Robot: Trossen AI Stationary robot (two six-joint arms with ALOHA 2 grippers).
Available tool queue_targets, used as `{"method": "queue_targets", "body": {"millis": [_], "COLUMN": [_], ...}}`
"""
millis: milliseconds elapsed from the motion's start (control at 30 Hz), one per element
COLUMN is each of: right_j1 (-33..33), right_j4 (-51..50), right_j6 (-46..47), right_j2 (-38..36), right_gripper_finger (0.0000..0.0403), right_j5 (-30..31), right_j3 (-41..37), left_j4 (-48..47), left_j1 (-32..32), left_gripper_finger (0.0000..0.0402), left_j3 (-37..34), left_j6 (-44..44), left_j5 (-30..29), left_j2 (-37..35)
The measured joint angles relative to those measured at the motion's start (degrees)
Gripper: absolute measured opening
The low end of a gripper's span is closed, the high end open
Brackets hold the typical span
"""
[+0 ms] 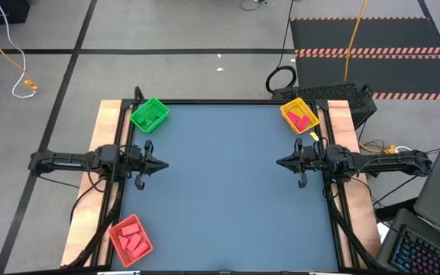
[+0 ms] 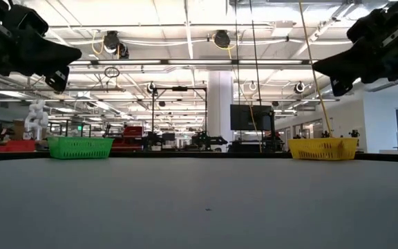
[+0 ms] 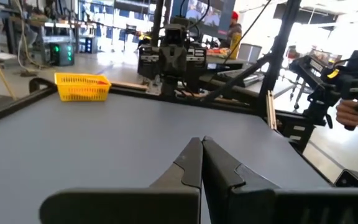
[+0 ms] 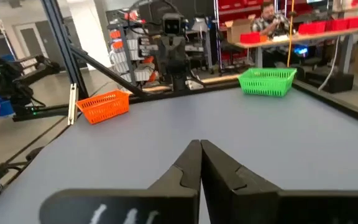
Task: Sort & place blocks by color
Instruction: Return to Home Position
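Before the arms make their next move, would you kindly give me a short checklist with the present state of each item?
1. Left end effector shut, holding nothing: ok.
2. Right end effector shut, holding nothing: ok.
3. Both arms drawn back to their own sides of the grey-blue table top: ok.
4. Small green blocks inside the square green plastic tray: ok.
5. Pink-red blocks inside the yellow plastic tray, salmon blocks inside the red plastic tray: ok.
6. No block seen outside a tray: ok.
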Motion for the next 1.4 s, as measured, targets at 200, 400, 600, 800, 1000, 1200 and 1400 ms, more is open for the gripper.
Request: {"method": "queue_targets", "body": {"millis": [200,400,600,800,1000,1200,1400], "right_j1": [0.0,0.0,0.0,0.0,0.0,0.0,0.0], "right_j4": [-2.15,-7.06,-8.09,-10.39,-10.25,-10.23,-10.23], "right_j6": [-1.64,-2.84,-3.08,-2.38,-3.08,-3.08,-3.08], "right_j2": [-3.69,-7.76,-8.72,-8.7,-8.7,-8.7,-8.7], "right_gripper_finger": [0.0,0.0,0.0,0.0,0.0,0.0,0.0], "right_j5": [-3.02,-2.86,-2.84,-2.82,-2.8,-2.8,-2.8], "right_j3": [-0.05,-0.13,-0.15,-0.22,-0.22,-0.22,-0.24], "left_j4": [-5.52,-5.49,-5.47,-5.47,-5.51,-5.53,-5.53], "left_j1": [1.45,1.56,1.56,1.56,1.56,1.56,1.56], "left_gripper_finger": [0.0001,0.0005,0.0002,0.0018,0.0032,0.0031,0.0033], "left_j3": [0.01,0.04,0.04,0.04,0.04,0.04,0.04], "left_j6": [0.83,3.27,6.58,7.78,8.49,8.68,9.23], "left_j5": [0.4,0.84,1.03,1.03,0.5,0.36,0.33], "left_j2": [-5.12,-5.88,-5.8,-5.8,-5.8,-5.8,-5.8]}}
